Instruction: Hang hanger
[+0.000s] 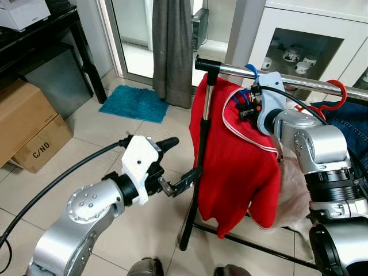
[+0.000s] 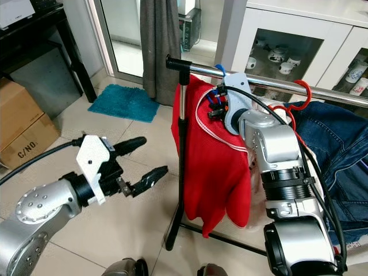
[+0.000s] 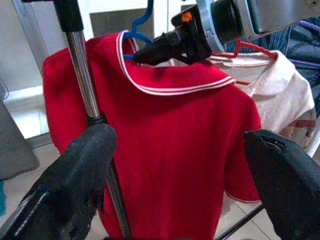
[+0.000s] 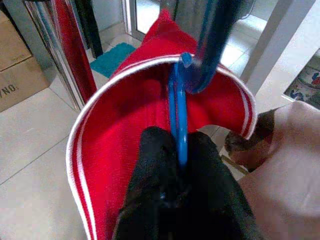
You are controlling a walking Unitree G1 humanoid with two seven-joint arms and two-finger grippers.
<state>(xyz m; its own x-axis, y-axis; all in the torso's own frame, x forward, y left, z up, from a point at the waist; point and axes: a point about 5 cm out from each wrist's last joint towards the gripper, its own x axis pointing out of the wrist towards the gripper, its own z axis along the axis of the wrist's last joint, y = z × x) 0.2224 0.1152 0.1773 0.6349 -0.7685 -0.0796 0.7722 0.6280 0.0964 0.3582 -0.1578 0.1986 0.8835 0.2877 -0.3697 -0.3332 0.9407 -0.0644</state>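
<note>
Blue hanger (image 4: 178, 107) carried the red shirt (image 1: 241, 167); its hook sat over the rail (image 1: 299, 80), near the end post. Your right gripper (image 4: 175, 165) was clamped on the hanger's neck. Left gripper (image 1: 172, 169) hovered with fingers spread, just beside the post (image 1: 202, 149), holding nothing. Risk: let go before the hook seats and the shirt's weight could tip it off. Pulling away while clamped could drag the hook off the rail end.

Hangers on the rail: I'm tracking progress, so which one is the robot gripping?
The blue hanger carrying the red top, pinched by the right gripper; the red hanger hangs free.
</note>
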